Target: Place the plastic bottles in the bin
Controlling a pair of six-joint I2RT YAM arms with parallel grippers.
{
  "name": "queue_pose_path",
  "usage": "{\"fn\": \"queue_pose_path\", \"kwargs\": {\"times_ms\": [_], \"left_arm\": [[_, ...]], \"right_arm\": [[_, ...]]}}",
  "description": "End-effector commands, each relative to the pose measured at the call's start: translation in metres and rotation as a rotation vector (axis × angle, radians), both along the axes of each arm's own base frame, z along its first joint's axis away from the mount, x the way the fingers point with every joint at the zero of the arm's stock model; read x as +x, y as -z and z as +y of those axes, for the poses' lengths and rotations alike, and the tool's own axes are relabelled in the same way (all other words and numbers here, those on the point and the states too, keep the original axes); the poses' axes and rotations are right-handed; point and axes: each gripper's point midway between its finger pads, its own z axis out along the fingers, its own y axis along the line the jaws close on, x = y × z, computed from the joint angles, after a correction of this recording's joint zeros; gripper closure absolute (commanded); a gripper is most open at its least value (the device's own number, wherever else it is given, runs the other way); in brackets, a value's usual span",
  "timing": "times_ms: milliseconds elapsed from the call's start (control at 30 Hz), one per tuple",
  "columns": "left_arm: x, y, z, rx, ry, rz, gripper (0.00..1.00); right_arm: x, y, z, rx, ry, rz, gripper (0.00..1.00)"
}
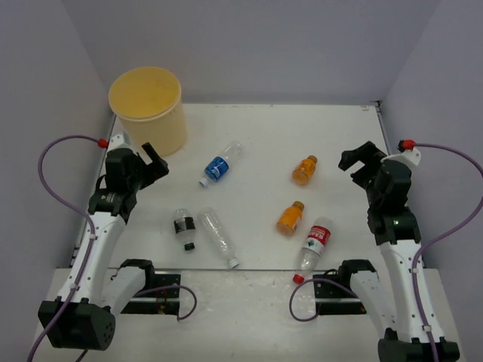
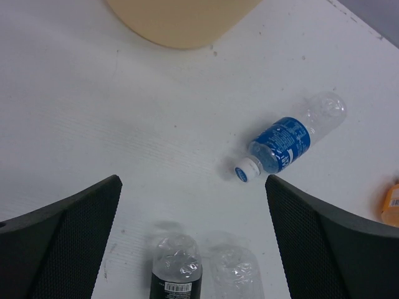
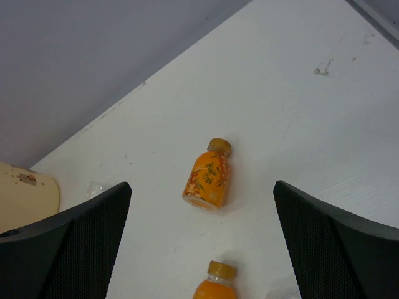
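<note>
I'm looking down on a white table (image 1: pixel 256 143), matte and faintly scuffed. The right wrist view picks up a dark smudge (image 3: pixel 322 70) on it, and the left wrist view shows a tiny dark speck (image 2: pixel 214 53). Pale lilac-grey walls close it in: back wall (image 1: pixel 249 45), left wall (image 1: pixel 38 90), right wall (image 1: pixel 445 83). Nearer me a straight seam crosses, with another white board (image 1: pixel 241 317) beyond it.

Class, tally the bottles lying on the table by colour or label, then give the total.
Orange bottles: 2
Blue-label bottle: 1
Black-label bottle: 1
Red-white-label bottle: 1
Clear unlabelled bottle: 1
Total: 6
</note>
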Motion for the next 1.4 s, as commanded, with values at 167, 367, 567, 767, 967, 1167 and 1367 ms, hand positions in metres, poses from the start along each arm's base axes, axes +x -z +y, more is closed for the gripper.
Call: {"fn": "queue_pose_path", "kwargs": {"times_ms": [167,367,567,767,967,1167,1367], "left_arm": [[-0.019,0.036,-0.029,-0.086,0.134,0.125,0.0],[-0.049,0.084,-0.049,-0.129,0.153,0.262,0.0],[-0.075,0.118,-0.062,-0.145,0.14,0.354,0.0],[-0.09,0.138,-0.07,-0.143,0.155,0.406,0.0],[-0.098,0.158,-0.073,-0.121,0.148,0.458,0.02],[-0.099,0.168,-0.066,-0.091,0.109,0.495,0.38],[-0.084,0.148,-0.064,-0.071,0.09,0.438,0.79]], "right_arm": [[-0.007,-0.015,-0.014,0.015,0.09,-0.134,0.01],[-0.001,-0.006,-0.006,0.021,0.045,-0.114,0.01],[0.003,0.005,-0.003,0.022,0.025,-0.048,0.01],[0.007,0.015,0.002,0.029,-0.001,-0.024,0.01],[0.009,0.016,0.005,0.029,-0.017,-0.019,0.01],[0.009,0.016,0.004,0.025,-0.012,-0.016,0.01],[0.008,0.014,0.003,0.018,-0.011,-0.022,0.01]]}}
